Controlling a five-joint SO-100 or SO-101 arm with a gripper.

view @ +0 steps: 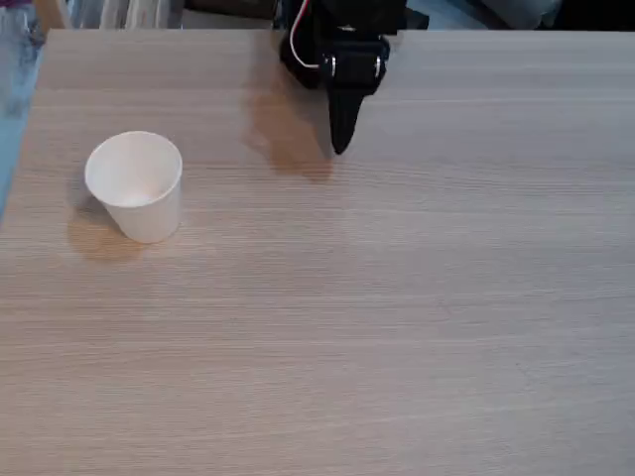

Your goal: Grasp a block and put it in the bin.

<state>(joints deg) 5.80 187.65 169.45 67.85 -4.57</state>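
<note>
While the cup (pixel 134 185) stands upright on the bench (pixel 397 327), something faint may lie inside; the fingers (pixel 340 147) look pressed together, holding nothing, so the task seems finished.

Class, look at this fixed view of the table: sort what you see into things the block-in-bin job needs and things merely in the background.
Belongs to the job:
- white tapered paper cup, upright on the light wooden table
- black robot gripper, fingers pointing down, tips together
- a faint tan patch inside the cup may be the block; unclear

Just about:
- blurred items beyond the table's far edge
</note>
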